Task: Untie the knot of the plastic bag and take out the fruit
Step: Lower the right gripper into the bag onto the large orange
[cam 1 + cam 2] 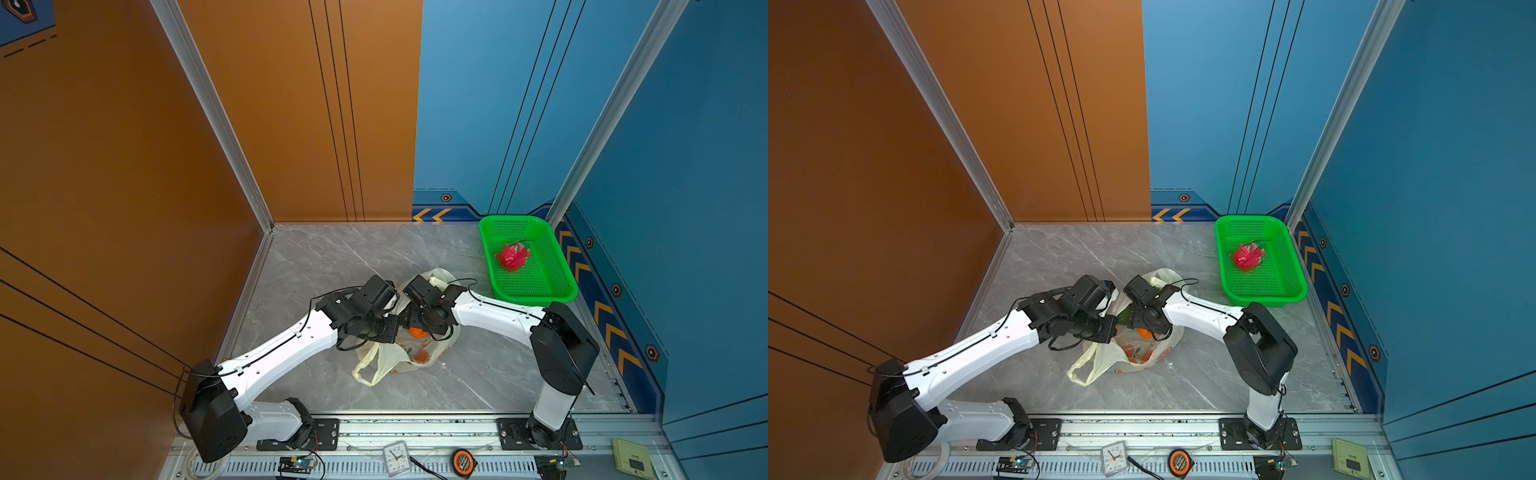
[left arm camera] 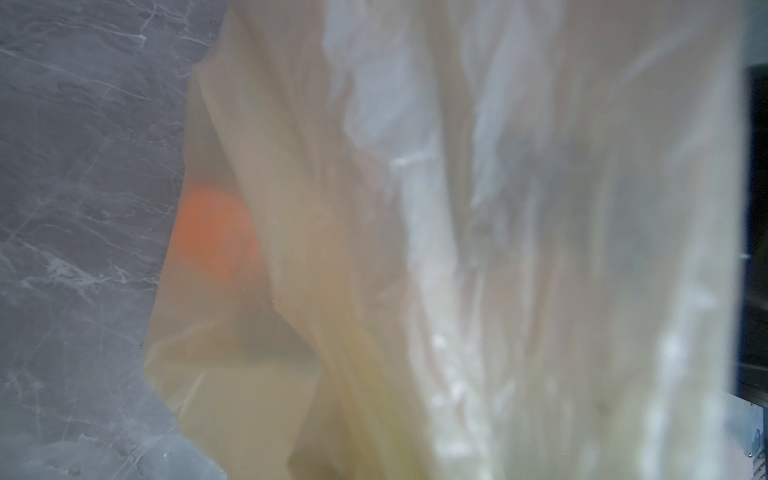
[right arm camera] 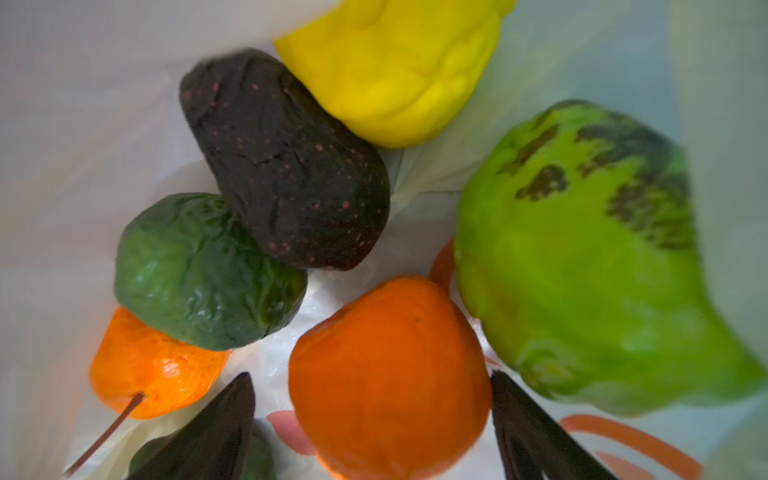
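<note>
The plastic bag [image 1: 390, 361] lies mid-table with its mouth pulled open; film [image 2: 415, 249] fills the left wrist view. My left gripper [image 1: 394, 328] is shut on the bag's edge, fingers hidden. My right gripper [image 3: 371, 376] reaches inside the bag, open, its fingers [image 3: 216, 432] on either side of an orange [image 3: 390, 332]. Around it lie a second orange [image 3: 145, 370], a dark green fruit [image 3: 199, 274], a dark avocado [image 3: 286, 166], a yellow fruit [image 3: 399, 66] and a light green one [image 3: 582, 266]. A dragon fruit [image 1: 513, 255] sits in the basket. The knot is out of view; a handle loop [image 1: 365, 370] hangs loose.
The green perforated basket [image 1: 536, 297] stands at the back right against the blue wall. A small clock [image 1: 397, 457], a tape measure [image 1: 462, 461] and a pale green device [image 1: 631, 461] rest on the front rail. Orange and blue walls enclose the marble table [image 1: 332, 257].
</note>
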Controlling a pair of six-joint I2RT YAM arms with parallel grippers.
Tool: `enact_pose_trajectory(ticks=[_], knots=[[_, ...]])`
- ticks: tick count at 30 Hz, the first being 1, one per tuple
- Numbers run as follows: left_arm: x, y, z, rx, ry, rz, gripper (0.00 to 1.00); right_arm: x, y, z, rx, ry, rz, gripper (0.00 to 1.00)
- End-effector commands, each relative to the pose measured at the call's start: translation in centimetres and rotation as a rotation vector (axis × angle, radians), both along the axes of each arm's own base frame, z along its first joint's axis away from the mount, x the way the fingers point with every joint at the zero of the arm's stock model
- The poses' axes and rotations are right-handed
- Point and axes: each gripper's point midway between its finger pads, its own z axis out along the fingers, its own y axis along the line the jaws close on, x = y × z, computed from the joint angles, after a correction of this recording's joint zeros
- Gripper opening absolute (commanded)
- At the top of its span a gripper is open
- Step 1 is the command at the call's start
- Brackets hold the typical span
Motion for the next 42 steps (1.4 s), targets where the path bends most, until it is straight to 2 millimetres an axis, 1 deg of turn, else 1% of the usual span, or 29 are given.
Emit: enact_pose_trajectory(ticks=[1,4,7,10,15,18,25,30,34,42], knots=[[0.0,-0.1,-0.5,0.007,0.010,0.003,0.00,1.2,-0.5,-0.4,-0.024,-0.017,-0.051,0.85],[0.2,-0.3,-0.4,0.006,0.008,0.002,0.00,1.5,-0.6,-1.0,-0.035,-0.017,-0.052,0.82],[0.2,-0.4,-0.5,0.004,0.010,-0.001,0.00,1.7,-0.8,-1.2,-0.048,-0.027,-0.054,0.74],[0.1,-0.3,-0.4,0.003,0.007,-0.002,0.00,1.7,-1.0,-1.2,-0.046,-0.037,-0.053,0.63],[0.3,-0.2,-0.3,0.003,0.001,0.002,0.00,1.5,-1.1,-0.7,-0.026,-0.047,-0.045,0.48],[0.5,-0.2,0.1,0.004,-0.013,0.007,0.00,1.2,-1.0,0.0,-0.002,-0.052,-0.032,0.44],[1.3,-0.1,0.9,-0.008,-0.055,0.028,0.00,-0.2,-1.3,2.5,0.064,-0.072,-0.010,0.40],[1.8,-0.3,1.6,-0.030,-0.080,0.043,0.00,-1.5,-1.4,3.4,0.099,-0.066,0.025,0.40],[2.0,-0.5,2.0,-0.045,-0.092,0.045,0.00,-2.3,-1.1,4.5,0.128,-0.081,0.050,0.40],[1.4,-0.3,1.3,-0.034,-0.077,0.033,0.00,-2.3,-0.6,7.9,0.186,-0.152,0.056,0.39]])
